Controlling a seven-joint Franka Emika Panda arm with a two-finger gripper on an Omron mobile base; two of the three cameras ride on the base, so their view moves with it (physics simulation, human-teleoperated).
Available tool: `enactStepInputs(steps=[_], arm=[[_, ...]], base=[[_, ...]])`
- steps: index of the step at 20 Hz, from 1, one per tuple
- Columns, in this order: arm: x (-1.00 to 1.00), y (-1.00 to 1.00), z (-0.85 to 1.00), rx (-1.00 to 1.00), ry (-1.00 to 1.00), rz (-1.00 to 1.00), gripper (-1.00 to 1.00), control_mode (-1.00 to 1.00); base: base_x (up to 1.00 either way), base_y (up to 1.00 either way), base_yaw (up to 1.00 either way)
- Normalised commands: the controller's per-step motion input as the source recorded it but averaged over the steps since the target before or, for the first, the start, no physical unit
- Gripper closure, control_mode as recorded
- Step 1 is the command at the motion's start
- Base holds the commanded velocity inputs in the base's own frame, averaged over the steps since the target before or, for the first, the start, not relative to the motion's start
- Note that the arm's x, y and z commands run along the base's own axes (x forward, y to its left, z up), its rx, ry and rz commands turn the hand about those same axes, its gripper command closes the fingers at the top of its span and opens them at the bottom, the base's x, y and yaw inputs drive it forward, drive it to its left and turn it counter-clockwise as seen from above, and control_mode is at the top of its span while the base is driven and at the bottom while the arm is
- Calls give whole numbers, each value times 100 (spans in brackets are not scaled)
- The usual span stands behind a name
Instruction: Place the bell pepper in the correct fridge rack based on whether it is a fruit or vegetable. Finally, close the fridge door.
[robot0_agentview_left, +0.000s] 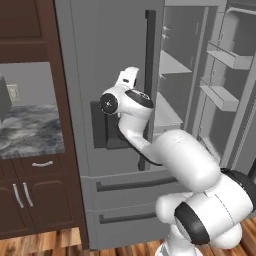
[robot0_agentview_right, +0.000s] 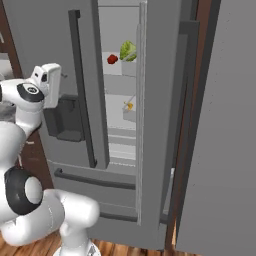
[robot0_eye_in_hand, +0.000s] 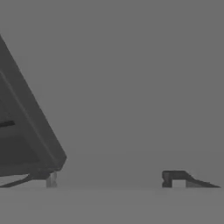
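Red and glossy, one bell pepper (robot0_agentview_right: 112, 59) sits on an upper fridge shelf (robot0_agentview_right: 116, 74), just beside one leafy green vegetable (robot0_agentview_right: 128, 50). One shelf lower there's a single small yellow item (robot0_agentview_right: 129, 105), too small to name. Two fridge doors here: the left door (robot0_agentview_right: 47, 65) shut, the right door (robot0_agentview_right: 220, 130) swung wide. The fingers (robot0_eye_in_hand: 113, 179) stand spread wide, holding nothing, facing the flat grey of the shut door, well apart from the pepper inside.

The shut left fridge door (robot0_agentview_right: 50, 75) blocks the way; right door (robot0_agentview_right: 220, 125) stands open.
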Motion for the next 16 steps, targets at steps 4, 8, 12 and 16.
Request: enactStepInputs(steps=[4, 8, 12, 16], arm=[[-99, 0, 0, 8, -13, 4, -100, -100], [-98, -33, -3, 34, -1, 5, -100, -100], [-100, -68, 38, 56, -3, -13, -100, -100], [-100, -90, 45, 63, 0, -14, -100, -100]], base=[[0, 0, 0], [0, 0, 0], [0, 0, 0], [0, 0, 0]])
